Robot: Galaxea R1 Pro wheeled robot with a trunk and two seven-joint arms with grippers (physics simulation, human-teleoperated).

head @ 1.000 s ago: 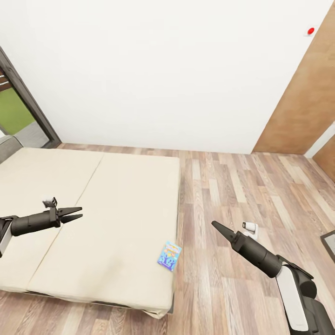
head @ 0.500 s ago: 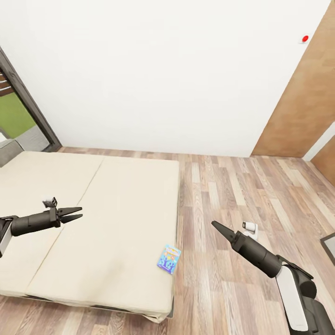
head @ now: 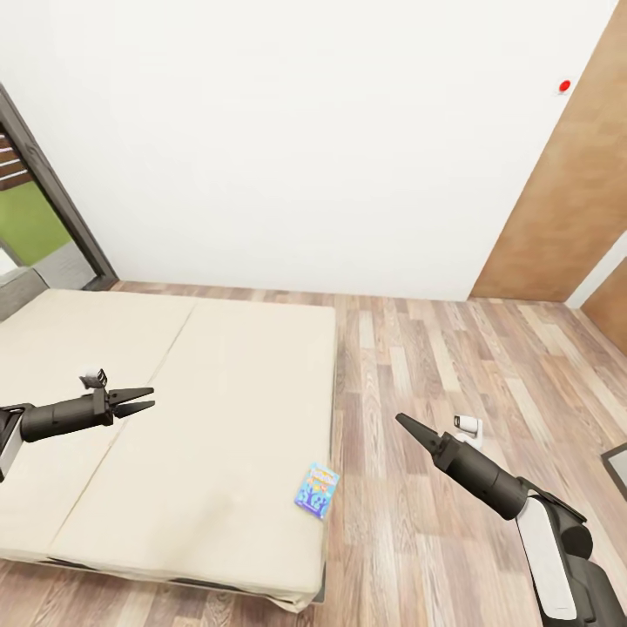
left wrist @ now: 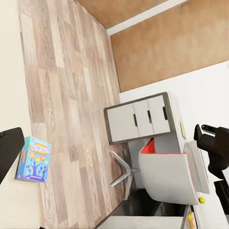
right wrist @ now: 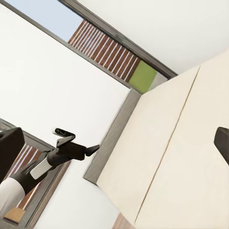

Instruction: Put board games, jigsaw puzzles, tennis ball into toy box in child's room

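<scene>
The small blue board game (head: 316,490) lies flat on the beige bed (head: 174,409), close to the mattress's right edge near its foot corner. The left wrist view also catches this board game (left wrist: 34,159) at the mattress edge. My left gripper (head: 153,397) hovers open and empty over the middle of the bed, well to the left of the game. Out over the wood floor to the game's right, my right gripper (head: 399,419) is open and empty too. Beyond a chair, a tiny yellow-green ball (left wrist: 202,200) looks like the tennis ball.
A white wall stands behind the bed, with a brown wooden panel (head: 566,200) at the right. A dark-framed window (head: 35,200) is at the left. A grey drawer cabinet (left wrist: 138,119) and a white and red chair (left wrist: 167,169) stand across the plank floor.
The whole view has shifted slightly: the bed and the blue game sit a little lower in the picture. Both arms keep the same pose and the game has not moved on the bed.
</scene>
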